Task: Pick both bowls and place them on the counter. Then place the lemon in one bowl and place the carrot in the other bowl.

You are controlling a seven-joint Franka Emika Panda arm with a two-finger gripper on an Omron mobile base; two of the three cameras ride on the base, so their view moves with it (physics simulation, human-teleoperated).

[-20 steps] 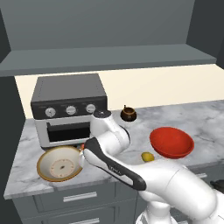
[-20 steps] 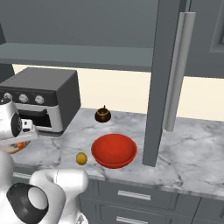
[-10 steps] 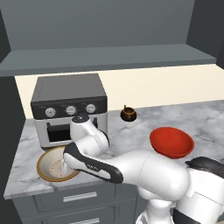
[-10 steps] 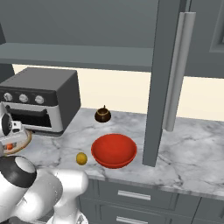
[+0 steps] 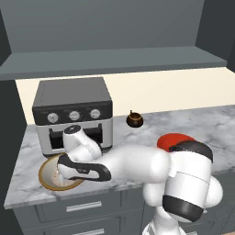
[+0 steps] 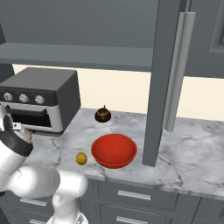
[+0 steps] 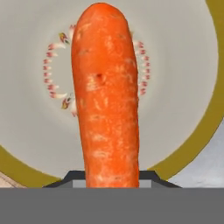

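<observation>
The hand camera looked down on a short orange tapered carrot [image 7: 106,96] held between the jaws of the two-finger gripper [image 7: 111,178], which were closed narrowly on its lower end. The carrot's long axis ran straight away from the fingers, along the line of the hand, with its rounded tip farthest from them. Directly beyond the carrot lay the wide shallow cream-white bowl with a tan-brown rim [image 7: 183,65]; the carrot's length fell across the bowl's patterned centre, its tip well inside the rim and its lower end close to the near rim. Whether the carrot's tip touched the bowl floor could not be told.

In the left base view the hand [image 5: 69,167] hung over that same bowl [image 5: 46,176], which rested on the grey-veined white marble counter [image 5: 27,179] in front of a grey toaster oven [image 5: 73,112]. The glossy red bowl [image 6: 113,150] and the small yellow lemon [image 6: 81,158] stood apart on the counter, off to the hand's side. Releasing the carrot appeared to be the step in hand; the lemon remained outside any bowl.
</observation>
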